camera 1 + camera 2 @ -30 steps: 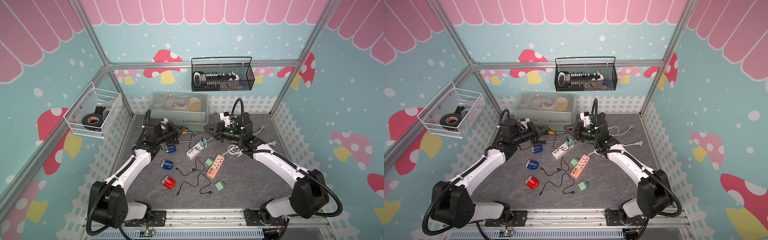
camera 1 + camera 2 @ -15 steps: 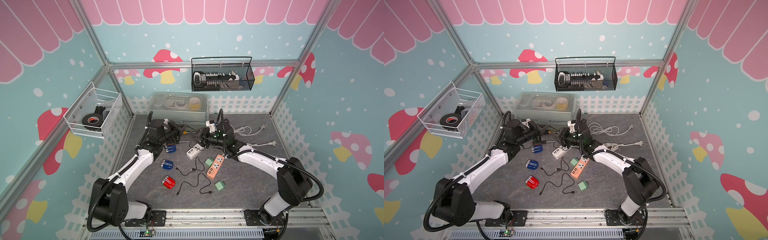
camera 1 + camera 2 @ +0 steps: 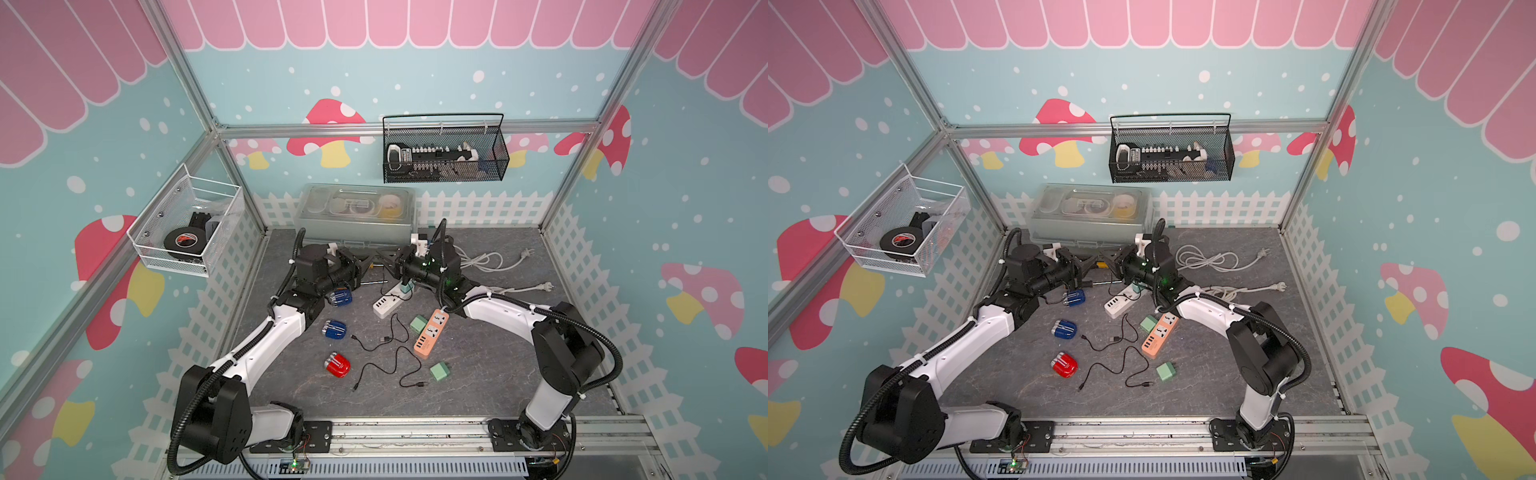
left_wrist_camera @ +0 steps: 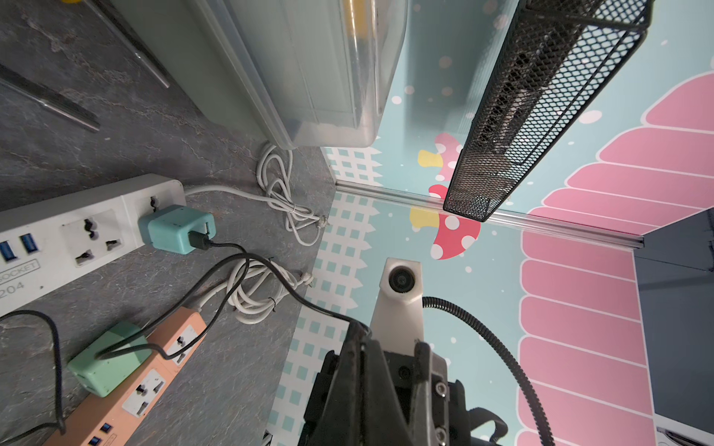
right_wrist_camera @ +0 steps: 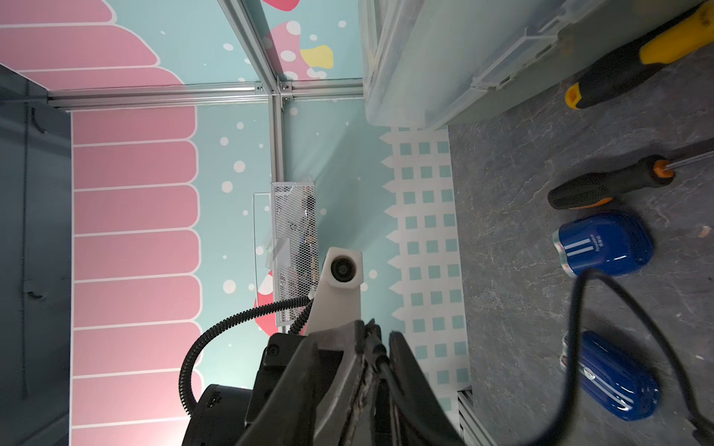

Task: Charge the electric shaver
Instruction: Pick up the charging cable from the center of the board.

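Left wrist view: left end effector (image 3: 368, 262) clamps black cable (image 4: 201, 240); right end effector (image 3: 384, 259) unclear

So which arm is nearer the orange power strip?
Right. The right arm passes beside the far end of the orange power strip; the left arm lies beyond the red shaver.

Red shaver (image 3: 337, 365), orange power strip (image 3: 431, 333), teal adapter (image 4: 175, 228), black cable (image 4: 222, 244); grey veined tabletop (image 3: 478, 365)

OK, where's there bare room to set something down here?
Bare grey tabletop runs along the front, between the red oval shaver and the right arm's base, and right of the orange power strip. The middle is crowded: loose black cables, white power strip.
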